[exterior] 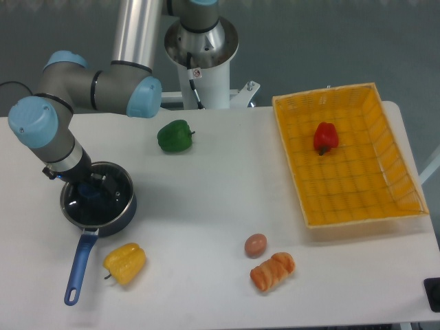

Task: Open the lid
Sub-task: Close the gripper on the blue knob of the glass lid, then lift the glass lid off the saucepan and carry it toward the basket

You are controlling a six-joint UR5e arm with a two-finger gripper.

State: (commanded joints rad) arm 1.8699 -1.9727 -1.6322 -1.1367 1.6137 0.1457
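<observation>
— Where is the lid (103, 199) right now?
— It sits flat on the saucepan (122, 214) at the left of the table (206, 206), its metal rim matching the pan's edge. The pan's blue handle (79, 268) points toward the front edge.
— And the gripper (91, 189)?
— It hangs straight down over the middle of the lid, at the blue knob. The wrist hides the fingertips, so I cannot tell if they are clenched on the knob or apart.
— What else is on the table?
— A yellow pepper (125, 262) just beside the handle, a green pepper (174, 135) farther back, an egg (255, 245) next to a croissant (272, 270), and a yellow basket (375, 196) on the right holding a red pepper (325, 137).
</observation>
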